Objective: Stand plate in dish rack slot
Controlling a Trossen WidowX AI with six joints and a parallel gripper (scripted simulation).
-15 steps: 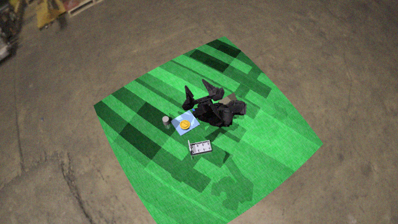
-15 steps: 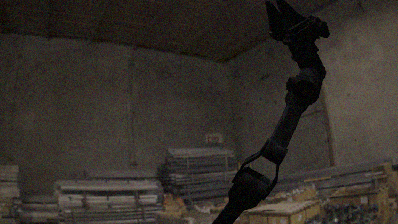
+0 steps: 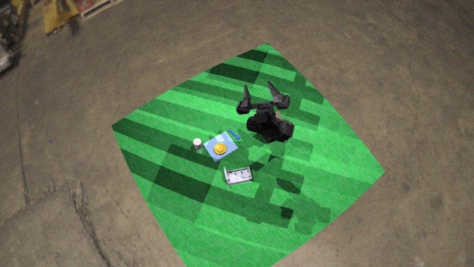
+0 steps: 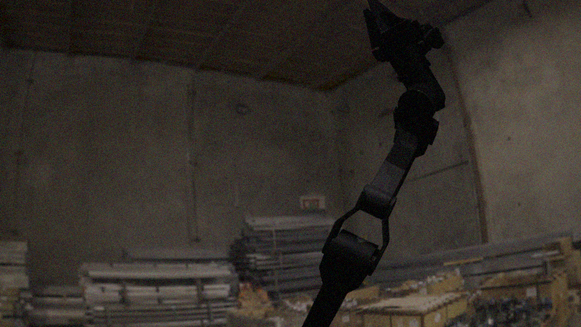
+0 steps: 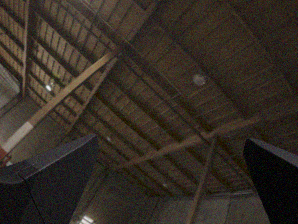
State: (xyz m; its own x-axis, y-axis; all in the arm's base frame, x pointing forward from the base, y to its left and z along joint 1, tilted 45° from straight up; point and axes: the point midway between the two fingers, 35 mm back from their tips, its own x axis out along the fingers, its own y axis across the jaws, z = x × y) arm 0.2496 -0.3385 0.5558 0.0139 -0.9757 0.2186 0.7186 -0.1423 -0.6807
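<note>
- Top view: the plate (image 3: 220, 148) is a small yellow disc lying flat on a light blue mat (image 3: 220, 146) on the green worktop (image 3: 185, 212).
- The dish rack (image 3: 237, 175) is a small grey frame on the worktop, near the mat on the side toward the bottom of this view. None of its slots holds the plate.
- A pale cup (image 3: 197, 143) stands just beside the left edge of the mat. A blue spoon (image 3: 234, 133) lies at the mat's upper right corner.
- The gripper (image 3: 262, 92) is well apart from the plate, up and to the right of it in the top view, with the arm (image 3: 269, 126) between the two.
- Key relation: the fingers (image 3: 246, 95) point away from the plate, toward the ceiling. The exterior view shows the arm (image 4: 400, 134) reared up with its tip toward the ceiling, and the wrist view shows only roof beams between the two dark fingers.
- Judgement: the arm must swing back over the mat and tip the gripper down before any approach. A flat disc gives no preferred axis, so a rim grasp from any side appears feasible.
- Gripper state: the jaws stand wide apart. Nothing sits between them and they touch nothing.
- Task progress, as a judgement: the pickup is not yet begun.
</note>
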